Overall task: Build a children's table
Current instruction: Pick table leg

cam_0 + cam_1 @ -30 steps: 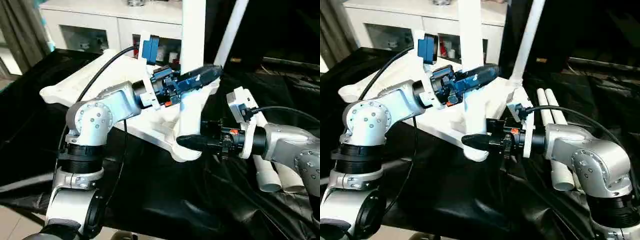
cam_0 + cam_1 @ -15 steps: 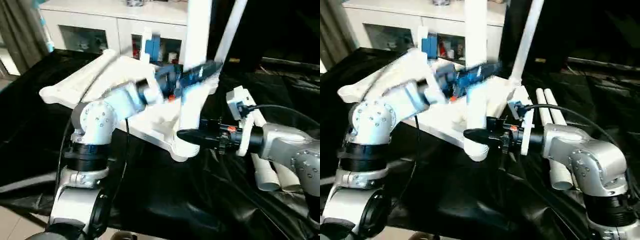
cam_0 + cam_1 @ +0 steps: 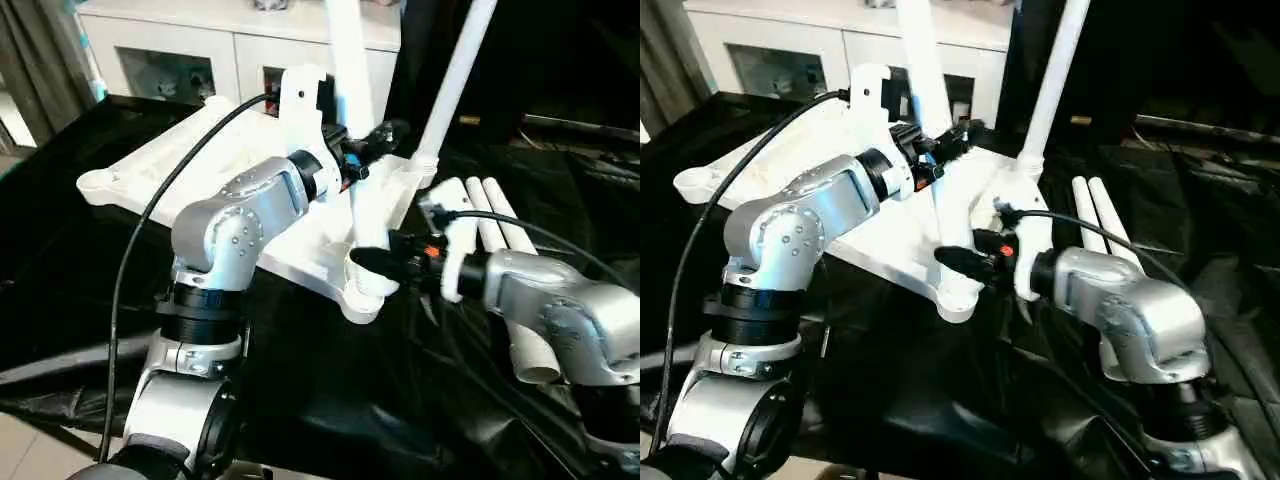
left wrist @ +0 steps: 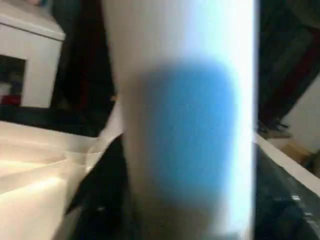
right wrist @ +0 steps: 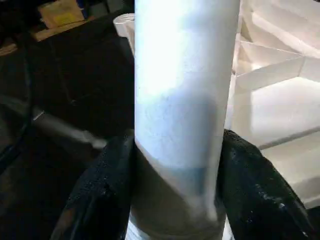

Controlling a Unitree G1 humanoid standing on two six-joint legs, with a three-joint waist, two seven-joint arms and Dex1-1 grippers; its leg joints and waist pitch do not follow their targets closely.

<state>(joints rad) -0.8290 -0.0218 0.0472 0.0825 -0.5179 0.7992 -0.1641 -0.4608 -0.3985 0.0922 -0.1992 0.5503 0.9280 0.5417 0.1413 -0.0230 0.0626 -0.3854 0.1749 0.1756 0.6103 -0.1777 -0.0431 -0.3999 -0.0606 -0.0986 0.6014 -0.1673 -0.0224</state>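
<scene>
Landmark: the near corner socket (image 3: 362, 296) of the upturned white tabletop (image 3: 180, 165), which lies ribbed side up on the black-draped bench (image 3: 330, 400).

Nearest, just above that socket, the right pincer (image 3: 372, 262) pinches the foot of a white leg (image 3: 350, 110); in the right wrist view its two black fingers (image 5: 107, 175) press on either side of the tube. The leg's end sits at the socket mouth, and the tube leans a little off upright.

Higher up the same leg from the socket, the left pincer (image 3: 385, 135) closes around it; in the left wrist view the tube sits right against the camera with a dark finger (image 4: 102, 195) beside it, so it too reads as pinching the leg.

To the right of the socket, two spare legs (image 3: 505, 260) lie side by side on the black cloth. Beyond the socket, at the tabletop's far corner, another leg (image 3: 455, 85) stands already seated, slanting upward. Farthest back is a white cabinet (image 3: 180, 50).

The step in hand looks like seating the second leg. Whether it is fully home cannot be told. The next move likely calls for straightening the tube over the socket with the upper grip while the lower one steadies its foot, then pressing down along its axis
</scene>
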